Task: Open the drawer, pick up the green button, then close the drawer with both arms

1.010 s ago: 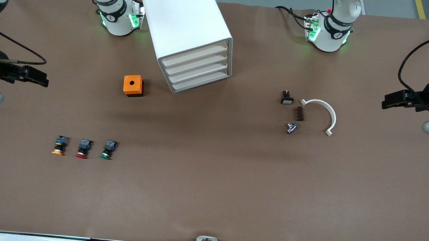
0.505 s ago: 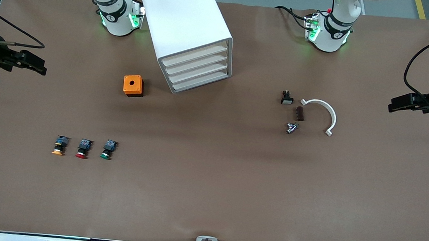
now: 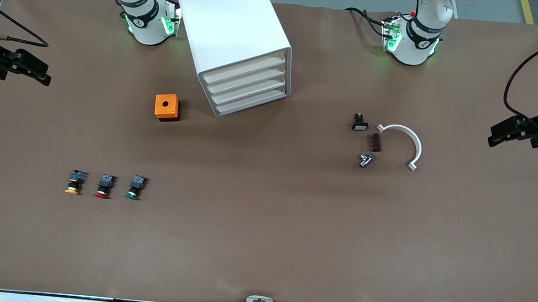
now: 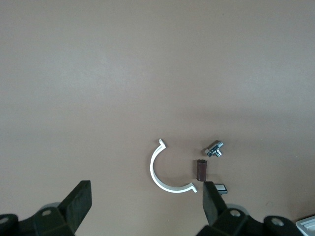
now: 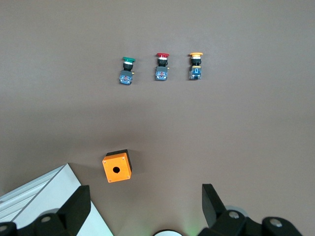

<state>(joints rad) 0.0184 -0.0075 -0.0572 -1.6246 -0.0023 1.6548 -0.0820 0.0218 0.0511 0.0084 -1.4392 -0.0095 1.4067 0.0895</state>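
Both grippers, left gripper (image 3: pixel 494 134) and right gripper (image 3: pixel 44 78), retreated outward, fingers apart.

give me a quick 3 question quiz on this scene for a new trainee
1. True or false: every drawer in the white cabinet is shut.
2. Which button lies closest to the orange cube? A) yellow-capped button B) red-capped button C) green-capped button
3. Fill in: the left gripper and the right gripper both hang with fingers ____, holding nothing.

Key
1. True: all four fronts sit flush.
2. C
3. open
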